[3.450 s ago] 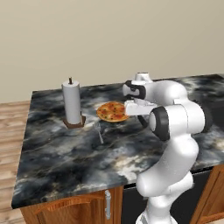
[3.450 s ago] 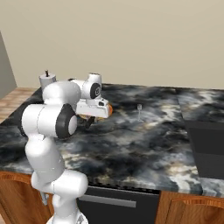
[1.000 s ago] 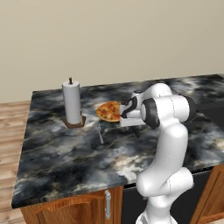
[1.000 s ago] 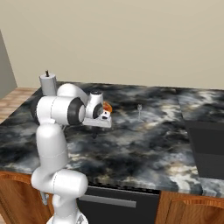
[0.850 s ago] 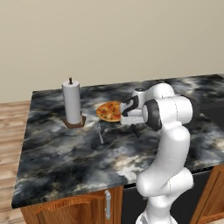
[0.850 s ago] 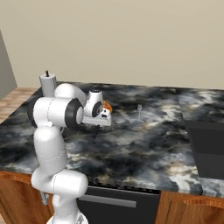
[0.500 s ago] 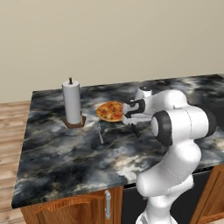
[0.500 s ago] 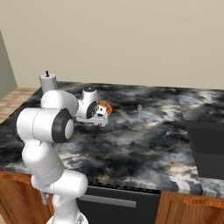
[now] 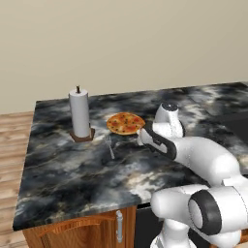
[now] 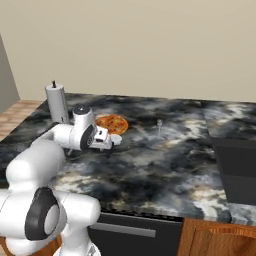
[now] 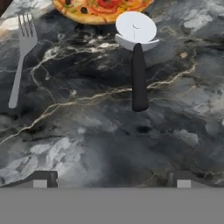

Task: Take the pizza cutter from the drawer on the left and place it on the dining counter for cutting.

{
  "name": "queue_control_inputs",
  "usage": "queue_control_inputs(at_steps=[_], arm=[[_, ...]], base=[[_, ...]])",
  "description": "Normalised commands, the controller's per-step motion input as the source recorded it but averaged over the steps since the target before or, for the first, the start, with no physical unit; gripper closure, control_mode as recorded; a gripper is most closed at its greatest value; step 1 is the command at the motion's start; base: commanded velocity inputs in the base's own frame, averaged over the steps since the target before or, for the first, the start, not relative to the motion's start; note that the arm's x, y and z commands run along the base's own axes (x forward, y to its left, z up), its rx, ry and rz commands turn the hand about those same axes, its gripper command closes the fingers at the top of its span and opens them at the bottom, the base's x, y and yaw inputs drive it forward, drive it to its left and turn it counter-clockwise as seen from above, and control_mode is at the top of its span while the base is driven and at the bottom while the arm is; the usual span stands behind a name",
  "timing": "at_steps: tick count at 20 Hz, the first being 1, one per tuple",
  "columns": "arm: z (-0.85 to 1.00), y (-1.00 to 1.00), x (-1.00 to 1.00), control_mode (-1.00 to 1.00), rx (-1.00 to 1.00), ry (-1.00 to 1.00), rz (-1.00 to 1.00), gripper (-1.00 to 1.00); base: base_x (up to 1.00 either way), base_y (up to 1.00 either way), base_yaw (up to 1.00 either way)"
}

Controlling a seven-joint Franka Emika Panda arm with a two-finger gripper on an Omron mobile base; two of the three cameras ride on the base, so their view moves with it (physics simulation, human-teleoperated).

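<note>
The cutter (image 11: 136,57) was seen lying flat on the counter (image 11: 109,144), upper middle of the hand view, its wheel just beside the pizza (image 11: 100,8). A fork (image 11: 19,57) lay at the upper left. The gripper (image 11: 111,181) was spread wide and empty. It should be lifted straight up so the cutter is not bumped.

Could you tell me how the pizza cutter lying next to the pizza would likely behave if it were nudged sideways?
The pizza cutter lies flat on the dining counter, so it would probably slide or pivot rather than roll. Its slim dark handle looks rigid. The polished stone likely offers little friction.
</note>
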Motion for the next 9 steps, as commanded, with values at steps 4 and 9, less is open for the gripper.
queue_control_inputs(at_steps=[4,9], arm=[[0.61,0.0,-1.0,-1.0,0.0,0.0,0.0,-1.0],[0.51,0.0,-1.0,-1.0,0.0,0.0,0.0,-1.0]], base=[[0.0,0.0,0.0],[0.0,0.0,0.0]])
